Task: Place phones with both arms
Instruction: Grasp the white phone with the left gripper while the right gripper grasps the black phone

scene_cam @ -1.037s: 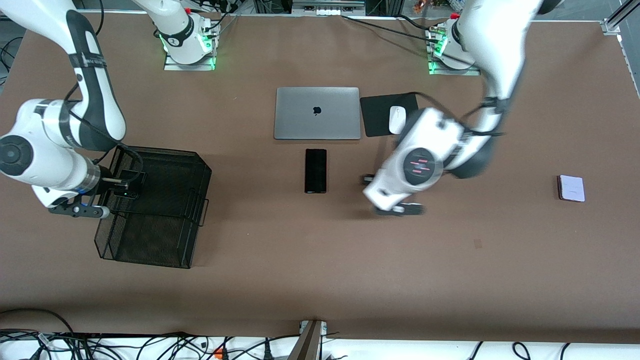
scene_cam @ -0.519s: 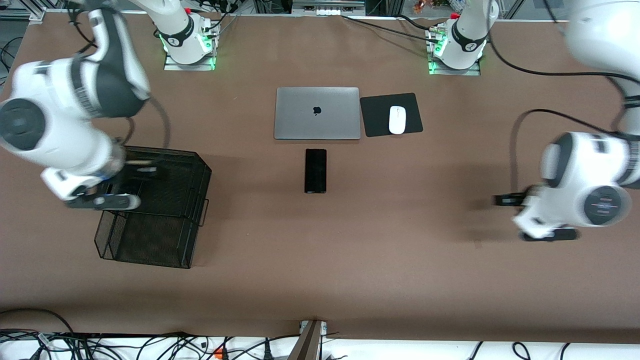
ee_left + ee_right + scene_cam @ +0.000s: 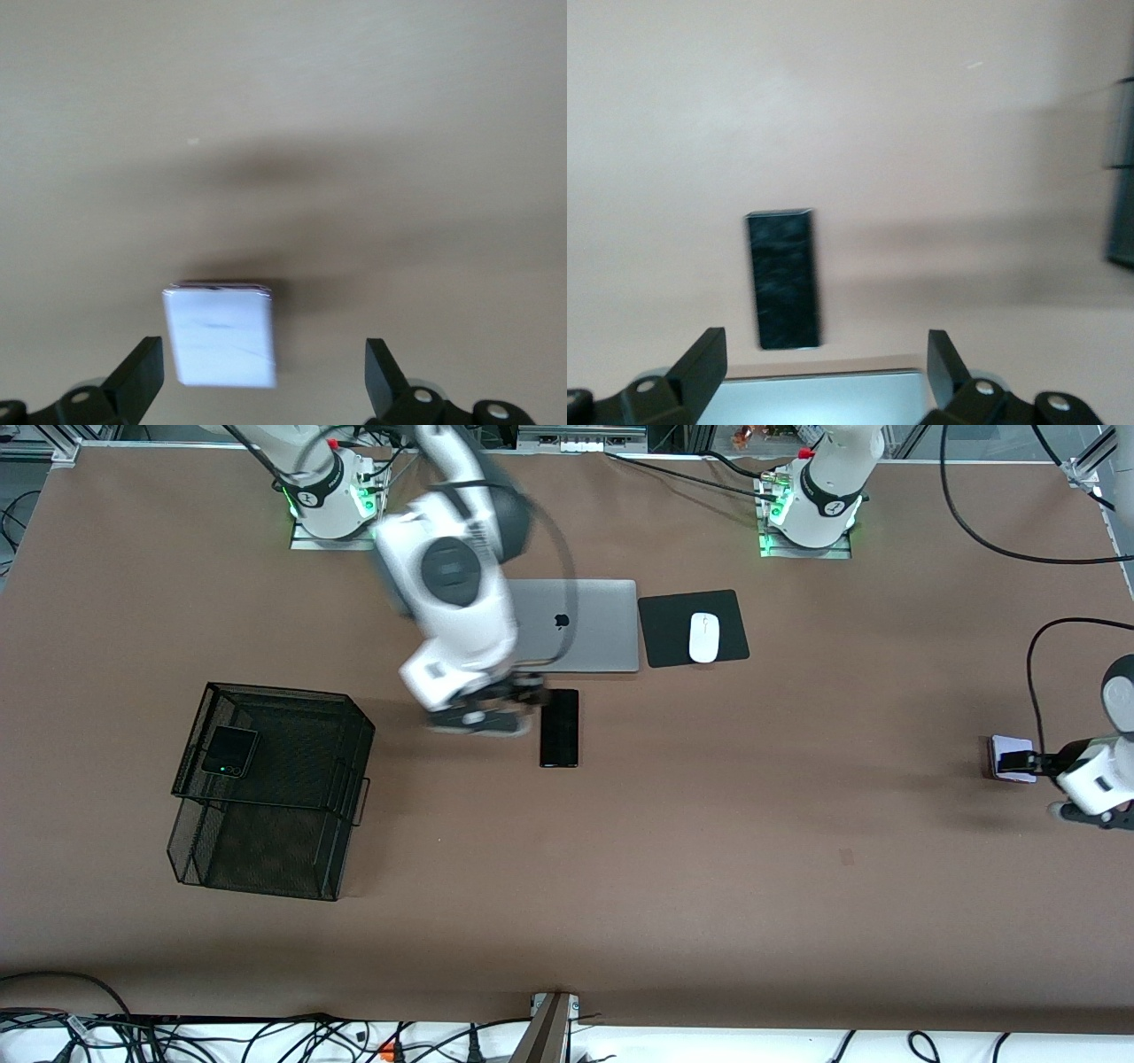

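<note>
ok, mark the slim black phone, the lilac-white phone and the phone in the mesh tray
slim black phone (image 3: 559, 729), front view, middle of its face
lilac-white phone (image 3: 221, 338), left wrist view, centre of its pale face
phone in mesh tray (image 3: 229, 751), front view, centre

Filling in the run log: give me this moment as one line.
left end effector: open, over lilac-white phone | right end effector: open, over slim black phone | small black phone: in mesh basket

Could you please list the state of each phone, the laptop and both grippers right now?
small black phone: lying in the mesh tray
long black phone: flat on table
pale phone: flat on table
laptop: closed
left gripper: open over pale phone
right gripper: open, empty, by the long black phone
</note>
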### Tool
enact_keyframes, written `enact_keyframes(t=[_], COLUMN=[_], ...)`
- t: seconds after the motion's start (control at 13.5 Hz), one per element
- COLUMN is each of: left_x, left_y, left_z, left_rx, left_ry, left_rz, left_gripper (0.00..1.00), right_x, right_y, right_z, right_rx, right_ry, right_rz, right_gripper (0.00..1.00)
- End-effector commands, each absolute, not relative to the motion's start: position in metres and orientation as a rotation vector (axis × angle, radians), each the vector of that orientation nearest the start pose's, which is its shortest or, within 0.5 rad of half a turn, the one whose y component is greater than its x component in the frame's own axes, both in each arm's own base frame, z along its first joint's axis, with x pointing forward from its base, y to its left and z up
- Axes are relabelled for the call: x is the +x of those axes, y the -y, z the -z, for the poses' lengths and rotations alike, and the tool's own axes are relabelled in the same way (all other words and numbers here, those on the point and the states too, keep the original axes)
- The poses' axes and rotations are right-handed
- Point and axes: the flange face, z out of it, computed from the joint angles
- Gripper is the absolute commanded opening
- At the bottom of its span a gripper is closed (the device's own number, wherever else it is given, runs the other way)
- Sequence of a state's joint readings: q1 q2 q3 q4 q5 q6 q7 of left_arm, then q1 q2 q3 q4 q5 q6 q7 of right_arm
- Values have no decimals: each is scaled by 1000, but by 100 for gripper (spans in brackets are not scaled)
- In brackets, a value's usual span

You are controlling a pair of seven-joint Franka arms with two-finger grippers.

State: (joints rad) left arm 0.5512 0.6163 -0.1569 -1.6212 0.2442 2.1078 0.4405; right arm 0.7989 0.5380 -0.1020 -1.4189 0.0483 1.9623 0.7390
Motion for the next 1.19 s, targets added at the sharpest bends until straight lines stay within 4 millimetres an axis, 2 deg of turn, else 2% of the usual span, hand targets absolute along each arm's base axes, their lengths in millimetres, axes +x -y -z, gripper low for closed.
enact_keyframes(t=[0.0,0.15,0.22,0.37,0.52,0.96,1.11], left_x=[578,564,562,560,552,542,541], left_y=[-307,-306,-304,-309,-316,-323,-325], left_z=[-225,-204,-199,-194,-182,-162,-159], left_rx=[-3069,-3073,-3070,-3066,-3082,-3107,-3110], left_ry=[-280,-268,-278,-319,-300,-273,-268], left_rz=[-110,-38,-11,-2,-24,-60,-61], left_gripper=[100,100,100,100,100,100,100], right_x=[521,513,509,501,501,497,496], right_y=[-512,-530,-534,-540,-538,-515,-514], right_z=[-352,-313,-284,-246,-226,-180,-171], right_rx=[-3130,-3114,-3116,-3105,-3107,-3132,-3131], right_ry=[1,56,74,113,183,171,142], right_rz=[39,80,92,126,130,123,118], right_gripper=[100,100,100,100,100,100,100])
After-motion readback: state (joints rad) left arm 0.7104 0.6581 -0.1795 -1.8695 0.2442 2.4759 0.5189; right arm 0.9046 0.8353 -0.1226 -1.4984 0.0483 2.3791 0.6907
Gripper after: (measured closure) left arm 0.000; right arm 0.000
